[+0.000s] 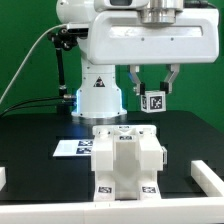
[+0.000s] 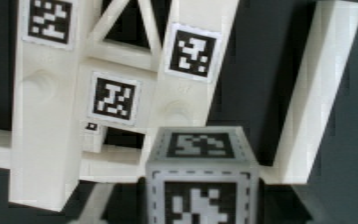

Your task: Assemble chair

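My gripper (image 1: 153,90) hangs in the air behind the table's middle, shut on a small white chair block (image 1: 153,100) with black-and-white tags. The partly joined chair (image 1: 125,160), a white blocky body with tags on its front, stands on the black table near the front, below and in front of the gripper. In the wrist view the held block (image 2: 197,172) fills the lower middle, and the chair's slats and tagged parts (image 2: 114,95) lie underneath it. The fingertips are mostly hidden by the block there.
The marker board (image 1: 70,148) lies flat on the table at the exterior view's left, behind the chair. White pieces lie at the table's left edge (image 1: 3,178) and right edge (image 1: 206,178). The robot's base (image 1: 98,95) stands at the back.
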You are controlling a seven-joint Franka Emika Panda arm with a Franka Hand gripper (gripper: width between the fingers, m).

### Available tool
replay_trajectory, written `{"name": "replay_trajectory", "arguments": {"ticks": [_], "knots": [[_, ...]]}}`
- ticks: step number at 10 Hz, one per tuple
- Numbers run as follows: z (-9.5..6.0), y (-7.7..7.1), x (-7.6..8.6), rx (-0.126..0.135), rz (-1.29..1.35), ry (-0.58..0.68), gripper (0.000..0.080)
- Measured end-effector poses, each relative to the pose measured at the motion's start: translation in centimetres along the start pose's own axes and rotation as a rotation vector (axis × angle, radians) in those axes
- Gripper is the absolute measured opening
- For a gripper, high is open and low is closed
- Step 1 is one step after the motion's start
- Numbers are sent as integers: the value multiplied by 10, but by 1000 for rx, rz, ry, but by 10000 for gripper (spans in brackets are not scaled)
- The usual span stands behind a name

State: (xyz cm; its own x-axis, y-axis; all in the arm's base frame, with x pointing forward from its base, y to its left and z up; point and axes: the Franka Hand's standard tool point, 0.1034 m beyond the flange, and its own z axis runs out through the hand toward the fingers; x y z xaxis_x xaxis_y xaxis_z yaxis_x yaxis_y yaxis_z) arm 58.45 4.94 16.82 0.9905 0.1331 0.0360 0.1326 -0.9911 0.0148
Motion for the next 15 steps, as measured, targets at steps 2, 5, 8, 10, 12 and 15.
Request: {"name": "replay_trajectory", "arguments": {"ticks": [2,5,8,10,12,15], "knots": [[0,0,0,0,0,-1,281],[15,9,-1,-20,-39,-23,281],[27,9,-4,-28,-45,-24,281],[29,6,-5,-27,-45,-27,281],[32,6,-6,-28,-48,-31,281],[35,8,-6,-30,-44,-35,281]]}}
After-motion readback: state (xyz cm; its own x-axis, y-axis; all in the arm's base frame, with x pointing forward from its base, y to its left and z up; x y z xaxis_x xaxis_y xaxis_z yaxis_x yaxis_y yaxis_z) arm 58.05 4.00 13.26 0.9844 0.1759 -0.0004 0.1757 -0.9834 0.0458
